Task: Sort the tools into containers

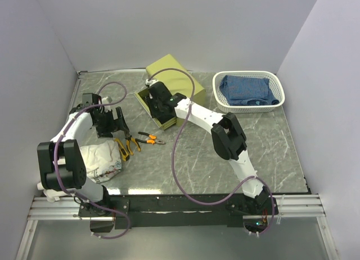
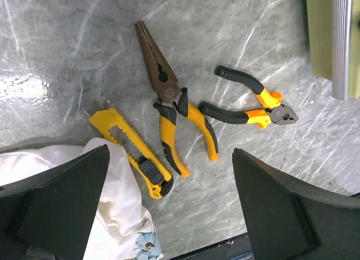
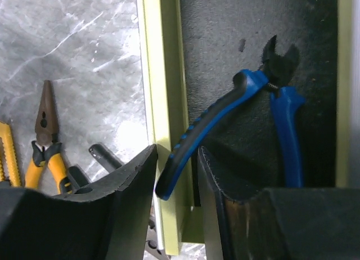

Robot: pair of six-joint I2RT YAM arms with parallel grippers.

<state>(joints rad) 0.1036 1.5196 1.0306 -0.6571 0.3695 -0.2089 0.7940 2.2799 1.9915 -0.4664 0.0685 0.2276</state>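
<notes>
Far centre: olive cabinet point(image 1: 169, 66), drawer point(image 3: 225, 35) pulled out toward the near left. Over the drawer, right gripper point(image 3: 176, 153), blue pliers point(image 3: 225, 111) lying inside with one handle between the fingers. Can't tell if pinched or let go, tbh. Left gripper point(image 2: 170, 153) spread wide, empty, above yellow pliers point(image 2: 169, 111) on the table. Orange pliers point(image 2: 250, 105) just right, knife point(image 2: 132, 153) just left.

Soft, even light falls from overhead; shadows are faint. Glare whitens a patch of the table point(image 2: 22, 88) under the left wrist. The drawer point(image 3: 225, 35) is dim inside; the near fingers point(image 2: 56, 209) blur.
</notes>
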